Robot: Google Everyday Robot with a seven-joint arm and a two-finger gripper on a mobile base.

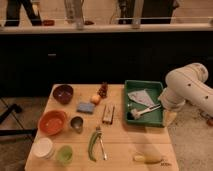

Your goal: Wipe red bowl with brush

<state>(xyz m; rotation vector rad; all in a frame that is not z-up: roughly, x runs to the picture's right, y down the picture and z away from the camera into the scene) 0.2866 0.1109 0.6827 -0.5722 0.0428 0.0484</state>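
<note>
The brush (142, 111) lies in the green tray (145, 84), well apart from the red bowl (52, 122) at the table's (125, 150) left, while the gripper (168, 106), its state not discernible, sits by the tray's right rim, so a grab may catch that rim or drag the tray.

This looks like a robot test space in an office-like building. A pale wooden table (125, 142) is staged with kitchenware, a long dark counter (100, 55) runs behind it, and a person's legs (22, 12) show beyond. The gripper (168, 108) of the white arm (187, 82) hangs beside the green plastic tray (145, 83).
</note>
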